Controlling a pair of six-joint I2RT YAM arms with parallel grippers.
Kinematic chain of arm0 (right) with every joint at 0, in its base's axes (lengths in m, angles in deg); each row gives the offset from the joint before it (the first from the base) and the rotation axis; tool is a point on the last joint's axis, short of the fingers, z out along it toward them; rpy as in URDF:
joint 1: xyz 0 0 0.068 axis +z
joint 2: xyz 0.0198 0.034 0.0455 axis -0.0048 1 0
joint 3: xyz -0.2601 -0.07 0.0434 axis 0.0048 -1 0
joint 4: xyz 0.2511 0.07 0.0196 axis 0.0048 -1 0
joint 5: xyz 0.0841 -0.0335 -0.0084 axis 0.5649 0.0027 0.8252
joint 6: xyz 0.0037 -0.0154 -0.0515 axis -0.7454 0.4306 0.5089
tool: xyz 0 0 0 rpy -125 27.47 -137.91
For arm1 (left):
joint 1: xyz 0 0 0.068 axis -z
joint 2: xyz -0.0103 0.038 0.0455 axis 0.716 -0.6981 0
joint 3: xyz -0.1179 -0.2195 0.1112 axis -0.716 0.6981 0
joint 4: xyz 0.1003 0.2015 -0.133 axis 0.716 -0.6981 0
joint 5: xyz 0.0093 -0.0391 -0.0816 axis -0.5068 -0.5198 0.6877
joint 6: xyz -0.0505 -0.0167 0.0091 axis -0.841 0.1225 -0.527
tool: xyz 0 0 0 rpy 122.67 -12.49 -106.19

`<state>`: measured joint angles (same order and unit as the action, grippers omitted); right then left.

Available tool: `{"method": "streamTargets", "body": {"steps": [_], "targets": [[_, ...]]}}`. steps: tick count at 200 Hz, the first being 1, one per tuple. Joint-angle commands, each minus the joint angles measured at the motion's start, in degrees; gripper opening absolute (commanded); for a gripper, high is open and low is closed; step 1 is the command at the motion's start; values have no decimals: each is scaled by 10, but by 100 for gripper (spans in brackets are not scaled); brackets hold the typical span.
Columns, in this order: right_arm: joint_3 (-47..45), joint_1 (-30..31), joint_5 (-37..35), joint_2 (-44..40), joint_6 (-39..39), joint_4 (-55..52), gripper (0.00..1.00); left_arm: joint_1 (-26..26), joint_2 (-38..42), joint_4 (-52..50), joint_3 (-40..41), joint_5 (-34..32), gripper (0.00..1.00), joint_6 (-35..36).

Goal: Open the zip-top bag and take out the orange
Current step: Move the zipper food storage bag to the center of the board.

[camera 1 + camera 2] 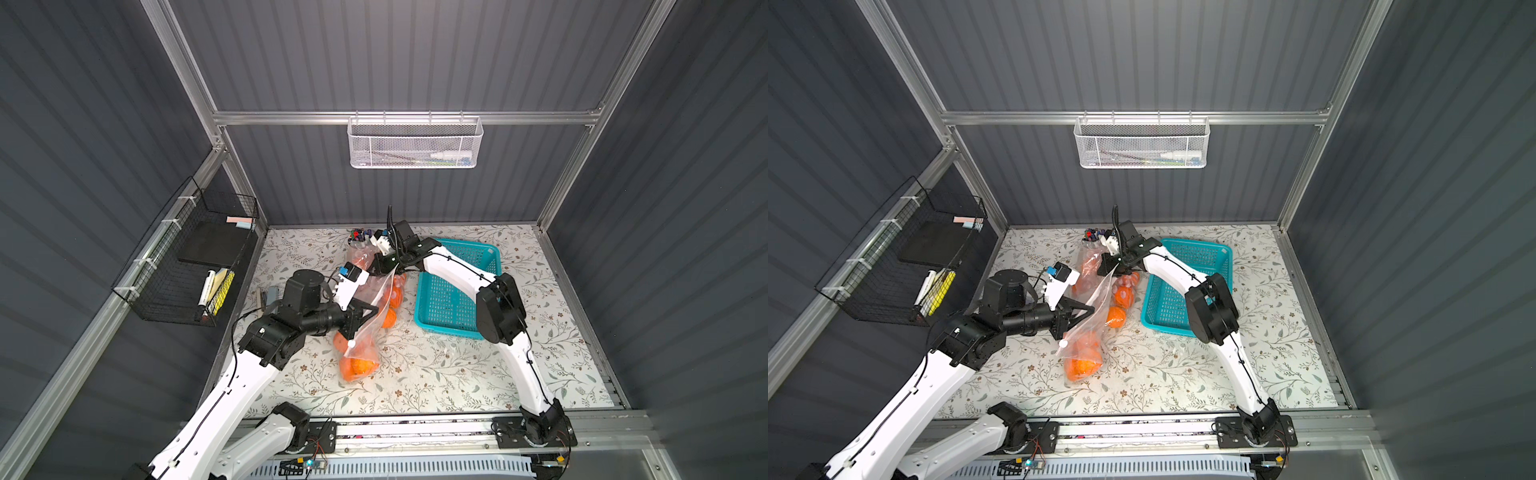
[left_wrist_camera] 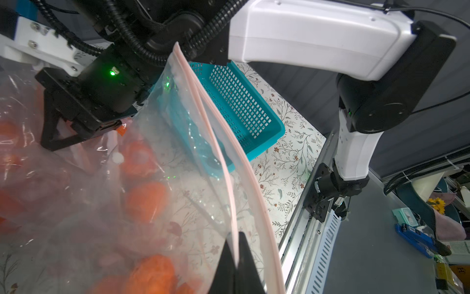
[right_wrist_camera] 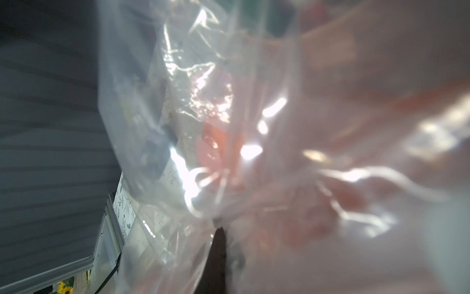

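A clear zip-top bag [image 1: 370,328] with a pink zip strip hangs slanted over the middle of the table, seen in both top views [image 1: 1088,328]. An orange [image 1: 357,368] and others sit in its low end. My left gripper [image 2: 237,257] is shut on one pink strip of the bag's mouth; the other strip [image 2: 256,203] runs apart from it. My right gripper [image 1: 380,272] is at the bag's far upper corner. In the right wrist view blurred plastic [image 3: 229,127] wraps the closed dark fingers [image 3: 219,244].
A turquoise basket [image 1: 457,286] stands right of the bag, under my right arm. The far part of the same bag with more oranges [image 1: 359,259] and a cup of pens [image 1: 357,237] are at the back. More oranges [image 1: 390,297] lie between the bag and the basket.
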<state>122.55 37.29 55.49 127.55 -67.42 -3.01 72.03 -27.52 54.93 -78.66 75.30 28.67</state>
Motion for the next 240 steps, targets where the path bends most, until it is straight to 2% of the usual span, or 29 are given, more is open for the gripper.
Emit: {"method": "streamTargets", "body": {"steps": [1,40,62,70,77,88,101,119,131,148,160,179,186,205,240], "targets": [[55,2,-41,35,17,18,1,-2,-4,32,14,16,0,-5],[202,-1,-61,113,44,32,0,-2,-3,56,35,16,0,-9],[231,-2,-59,123,61,58,0,-3,-6,81,56,13,0,-25],[234,-5,-55,116,65,57,7,-3,-7,97,65,13,0,-33],[231,-9,-55,102,65,51,18,-3,-7,111,72,14,0,-41],[198,-16,-58,63,62,51,35,-2,-5,133,84,13,0,-57],[123,-22,-67,-13,71,73,47,-2,-1,169,102,15,0,-76],[-21,-30,-110,-137,92,117,56,-2,3,219,124,8,0,-97],[-111,-42,-152,-216,93,126,57,-2,0,243,132,-3,0,-107],[-229,-62,-167,-323,80,118,57,-2,-9,284,146,-4,0,-129],[-311,-71,-165,-397,75,121,53,-2,-17,315,158,1,0,-146],[-407,-70,-124,-494,79,122,46,-1,-31,354,176,5,0,-163],[-432,-68,-78,-520,76,120,43,-1,-38,361,177,6,0,-165],[-470,-55,-9,-559,63,108,27,-1,-53,372,177,14,0,-168],[-463,-1,34,-546,57,92,10,0,-63,377,176,15,0,-170]]}}
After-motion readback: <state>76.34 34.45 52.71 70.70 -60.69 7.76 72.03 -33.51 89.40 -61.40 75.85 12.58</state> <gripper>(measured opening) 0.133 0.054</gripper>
